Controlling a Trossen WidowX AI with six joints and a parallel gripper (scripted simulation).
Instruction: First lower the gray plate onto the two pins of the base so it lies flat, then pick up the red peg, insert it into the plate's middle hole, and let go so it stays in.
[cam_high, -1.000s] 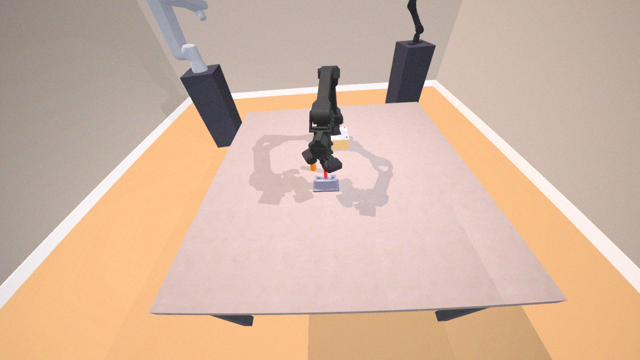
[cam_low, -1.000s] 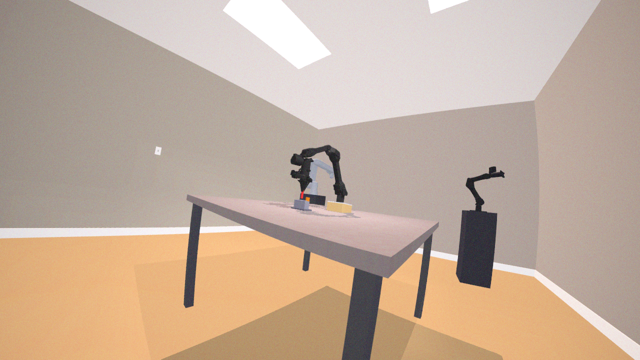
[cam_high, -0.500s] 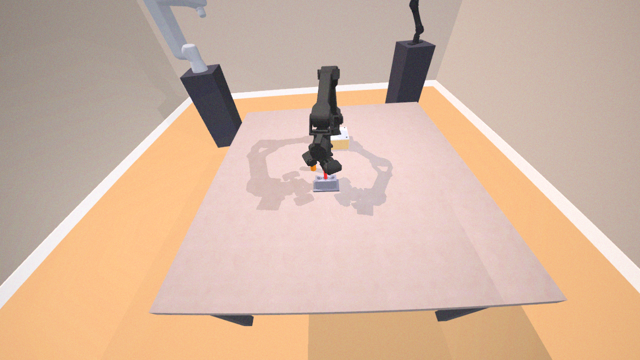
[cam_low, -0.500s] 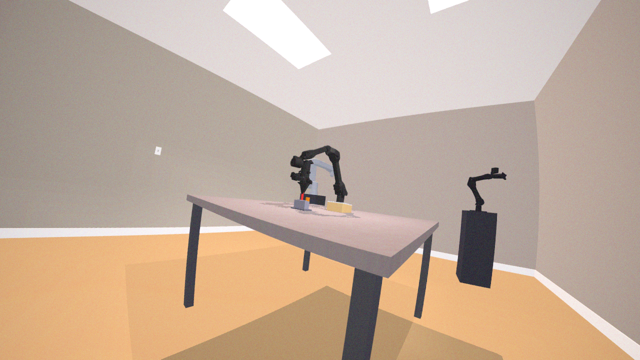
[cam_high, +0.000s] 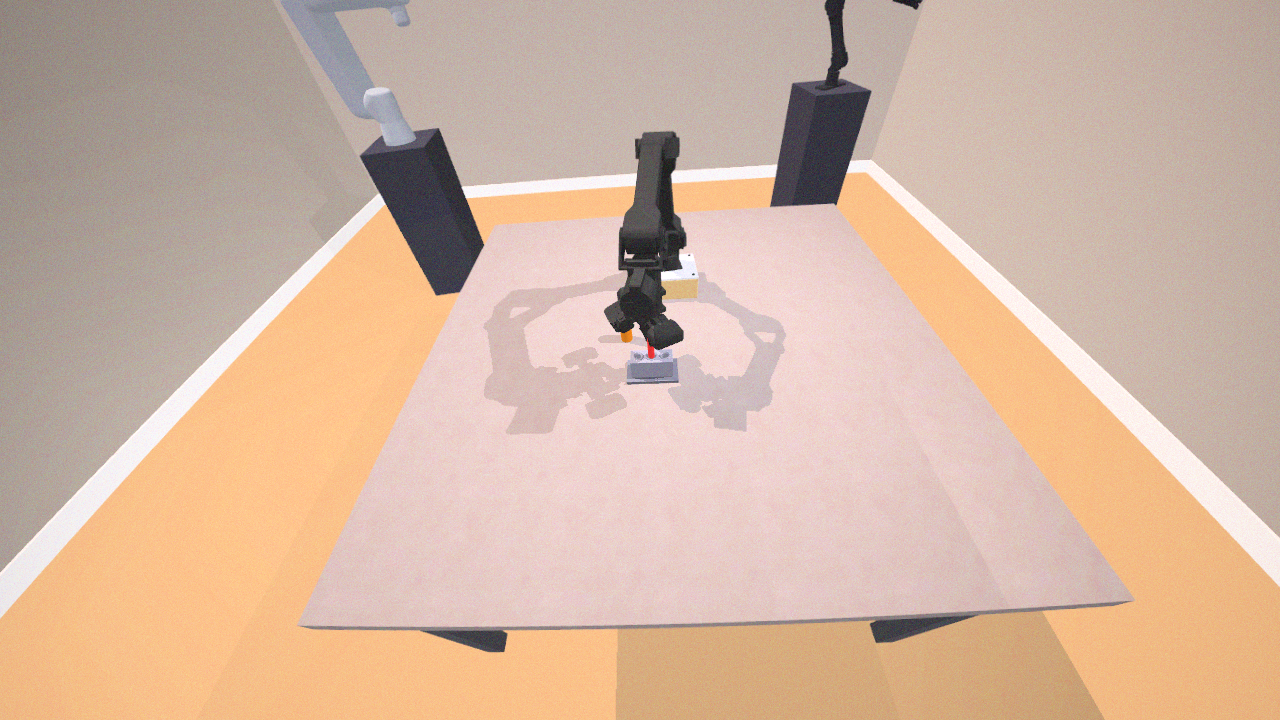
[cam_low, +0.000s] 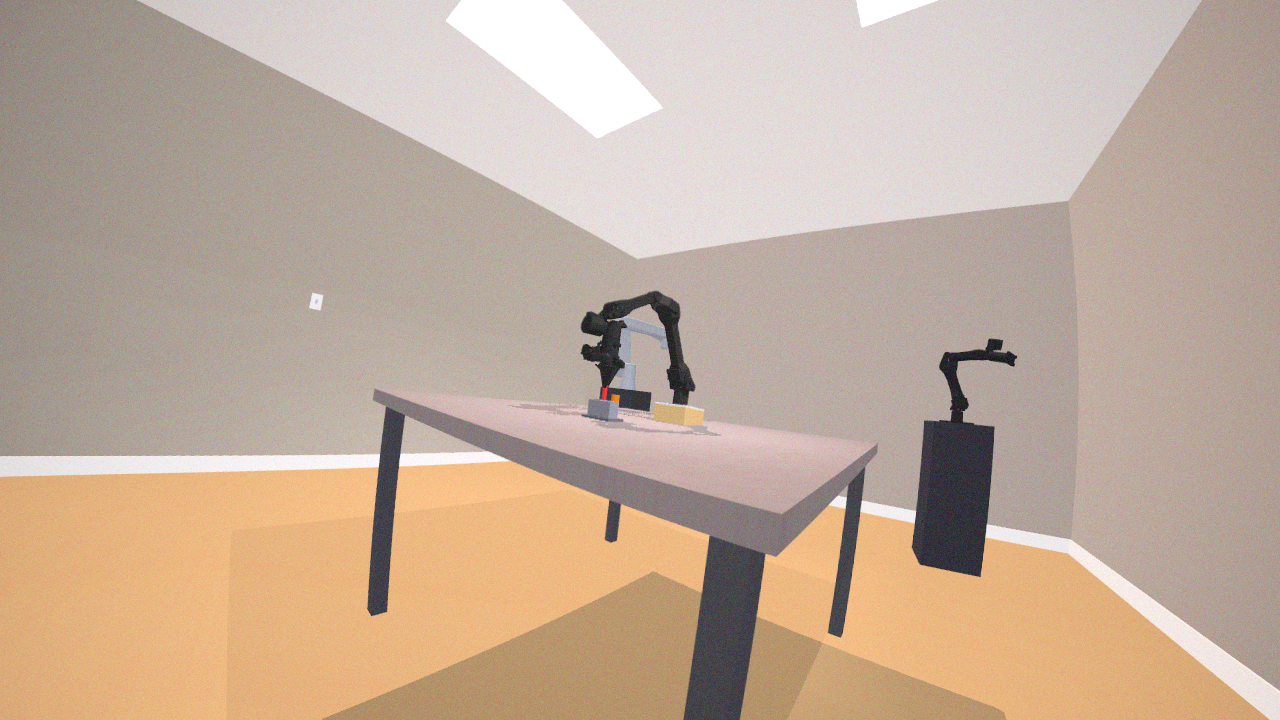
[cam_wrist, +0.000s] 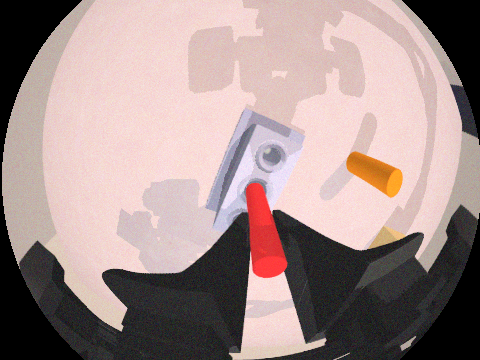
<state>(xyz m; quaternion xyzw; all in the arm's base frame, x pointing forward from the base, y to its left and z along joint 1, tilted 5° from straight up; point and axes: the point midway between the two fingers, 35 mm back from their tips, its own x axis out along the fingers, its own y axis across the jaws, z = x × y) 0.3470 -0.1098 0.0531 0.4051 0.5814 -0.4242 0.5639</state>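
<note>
The gripper (cam_high: 650, 342) (cam_low: 606, 385) (cam_wrist: 261, 215) is shut on the red peg (cam_high: 650, 351) (cam_low: 604, 394) (cam_wrist: 267, 245). It holds the peg nearly upright over the gray plate (cam_high: 652, 368) (cam_low: 602, 410) (cam_wrist: 280, 180). The peg's lower end is at the middle hole in the wrist view; whether it has entered the hole cannot be told. The plate sits flat on the base (cam_high: 652, 382) (cam_wrist: 216, 194). One outer hole shows a rounded pin inside. The other outer hole is partly hidden by a finger.
An orange cylinder (cam_high: 626, 336) (cam_low: 614, 398) (cam_wrist: 372, 172) stands close behind the plate, to the left in the top view. A yellow block with a white top (cam_high: 682, 287) (cam_low: 678, 414) (cam_wrist: 386, 239) lies farther back, near the arm's base. Two other arms stand on dark pedestals beyond the table.
</note>
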